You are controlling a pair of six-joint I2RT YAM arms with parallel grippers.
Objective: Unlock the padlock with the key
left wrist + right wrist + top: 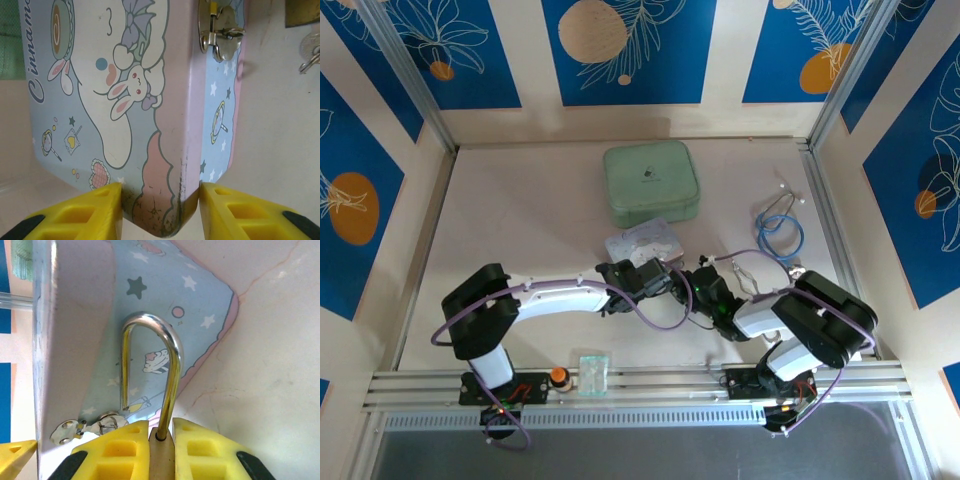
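My right gripper (pixel 161 432) is shut on the brass padlock (pixel 161 460). Its silver shackle (pixel 167 355) rises in front of the lilac cartoon tin (pixel 150 300); one leg sits in the body and the other ends free above the tin's hasp (pixel 107 422). My left gripper (pixel 160 192) is shut on a worn corner of the tin (pixel 125 90), one yellow finger on each side. Past the tin's clasp (pixel 220 35), the padlock's brass corner (pixel 302 12) shows, with the small pale key (pixel 310 50) on a ring just below it. From above, both grippers (pixel 655 278) (pixel 698 285) meet at the tin (pixel 642 243).
A mint-green square case (pixel 650 182) lies behind the tin. A coiled blue cable (pixel 780 235) and thin wires lie at the right. A small clear packet (pixel 592 372) rests on the front rail. Aluminium frame posts and patterned walls close in the table (pixel 520 220).
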